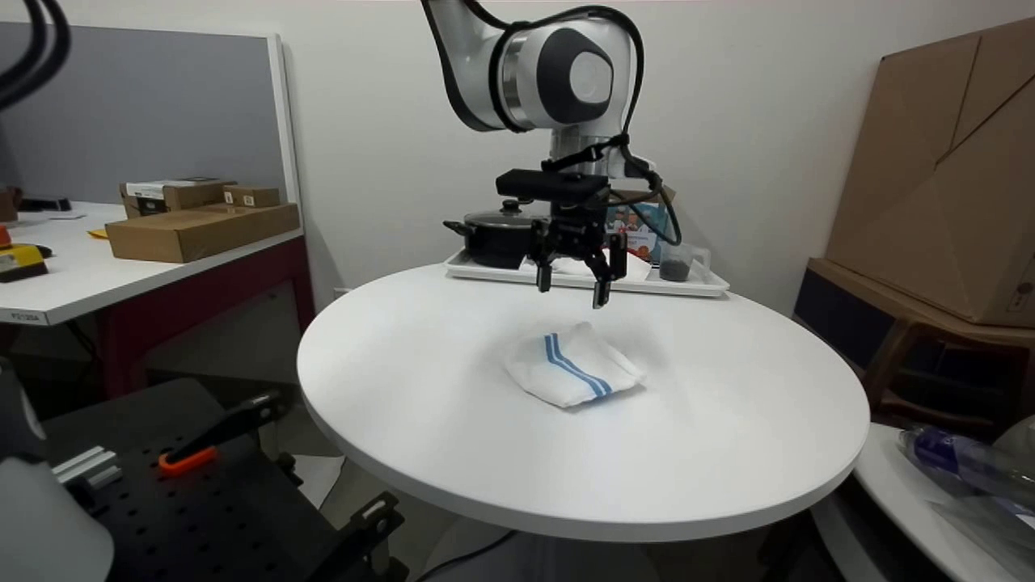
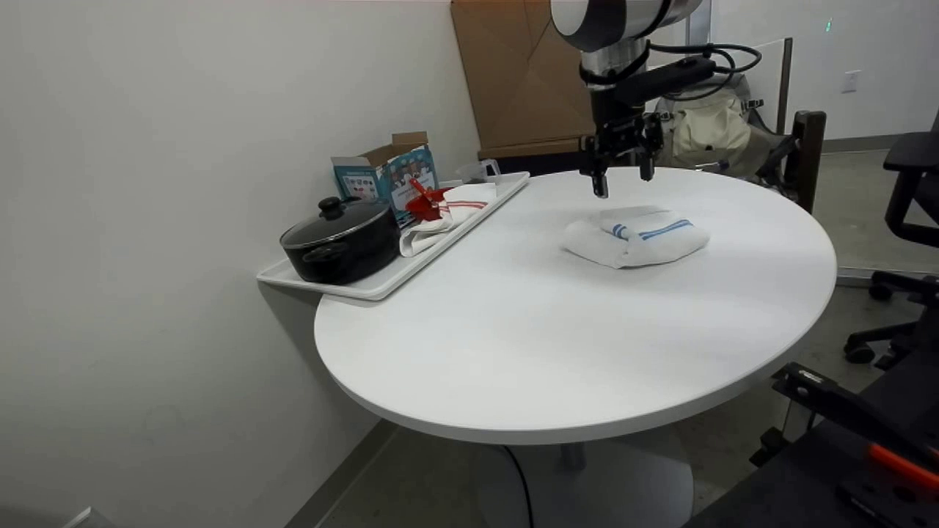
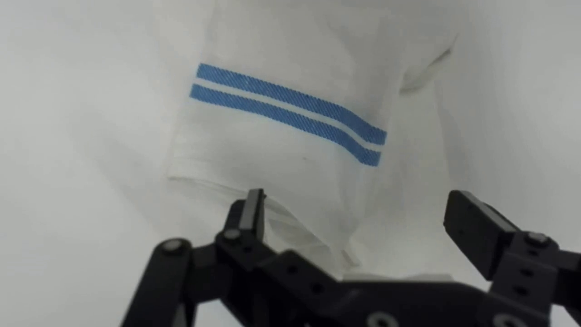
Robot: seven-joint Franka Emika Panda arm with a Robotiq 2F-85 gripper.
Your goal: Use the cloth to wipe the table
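Currently, the gripper (image 1: 572, 287) is hanging above the cloth (image 1: 576, 372), its fingers (image 3: 248, 210) standing well spread and holding nothing. The cloth is lying below the gripper, apart from it, on the round white surface (image 1: 703, 461). It is sitting loosely folded, with blue stripes (image 3: 290, 94) running across the top layer just beyond the fingertips. In the wrist view the layers are gaping along an edge showing between the fingers.

Handling, as judged: fabric is looking thin, soft and limp, so the cloth is probably weighing little and not needing gentle treatment. No stiffness to be counting on; it will likely be buckling and bunching between the fingers. Slip is seeming a small worry, provided the cloth is dry. Layers are the larger worry: a shallow pinch may be catching only the top one and opening the fold.

Where to take hold: the middle, near the stripes, is looking best, with the fingers reaching low enough to be gathering every layer and leaving a flat underside for wiping. The gaping edge is seeming poorer. Too deep a descent may be jamming the fingertips against the surface. Judging by the pose, the step in hand is probably lining up for the grasp.
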